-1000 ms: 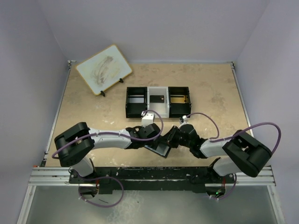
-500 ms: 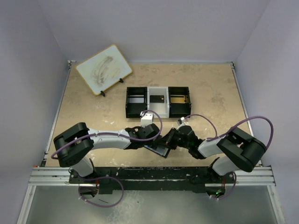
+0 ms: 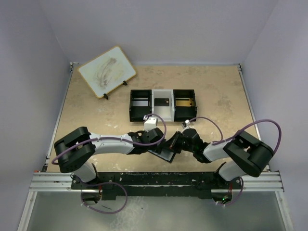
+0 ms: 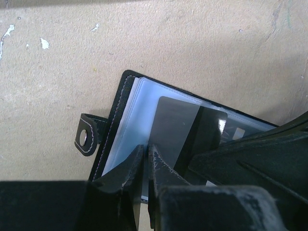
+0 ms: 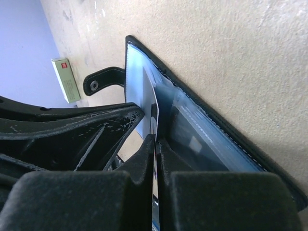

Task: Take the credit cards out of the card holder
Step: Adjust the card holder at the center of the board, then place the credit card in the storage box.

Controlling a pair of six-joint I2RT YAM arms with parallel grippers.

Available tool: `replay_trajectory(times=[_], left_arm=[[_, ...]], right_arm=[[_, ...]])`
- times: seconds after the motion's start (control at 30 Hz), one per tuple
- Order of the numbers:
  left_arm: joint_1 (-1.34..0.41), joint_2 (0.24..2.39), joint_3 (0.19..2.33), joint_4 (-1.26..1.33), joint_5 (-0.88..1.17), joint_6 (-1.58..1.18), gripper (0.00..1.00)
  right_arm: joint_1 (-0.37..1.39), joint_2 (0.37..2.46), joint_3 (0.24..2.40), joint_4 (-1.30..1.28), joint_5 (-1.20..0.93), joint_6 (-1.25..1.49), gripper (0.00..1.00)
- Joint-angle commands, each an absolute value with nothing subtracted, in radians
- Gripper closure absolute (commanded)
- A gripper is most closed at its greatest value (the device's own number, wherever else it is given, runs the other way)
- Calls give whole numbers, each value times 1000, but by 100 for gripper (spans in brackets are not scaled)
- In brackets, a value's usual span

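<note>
Nothing is reading legibly: the dark credit card (image 4: 175, 127) is showing a plain face; small pale box (image 5: 66, 79) is carrying a blurred red mark.

left tool (image 4: 146, 150): fingers pinched together | right tool (image 5: 156, 140): fingers pinched together | pose: both low, angled inward, tips close

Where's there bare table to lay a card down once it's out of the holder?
Bare table lies right of the tray, out to the right edge, and left of it, in front of the propped board. The near middle is crowded: the left hand pinches the dark card's edge over the card holder and the right hand grips a card there.
</note>
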State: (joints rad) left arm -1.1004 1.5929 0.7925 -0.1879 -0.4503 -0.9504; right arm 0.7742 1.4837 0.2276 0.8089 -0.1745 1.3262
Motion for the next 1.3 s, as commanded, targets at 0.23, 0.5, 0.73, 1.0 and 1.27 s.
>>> replay_trajectory(times=[0.23,0.5,0.73,1.0,1.27], left_arm=[[-1098,1544,762,-253,-500,-971,95],[-1098,1521,762,-235,-500,-968,94],[-1098,1397,762,-259,-538,-948,76],[-1045,1271,807,-369,-609,-867,43],[-847,1176,867,-498,-586,-767,30]], right_arm=[[773,1168,216,494,-57,1259,100],[770,964,228,305,5,1157,100],[770,809,273,257,121,971,100],[770,711,351,314,240,572,100],[770,825,461,436,233,147,100]])
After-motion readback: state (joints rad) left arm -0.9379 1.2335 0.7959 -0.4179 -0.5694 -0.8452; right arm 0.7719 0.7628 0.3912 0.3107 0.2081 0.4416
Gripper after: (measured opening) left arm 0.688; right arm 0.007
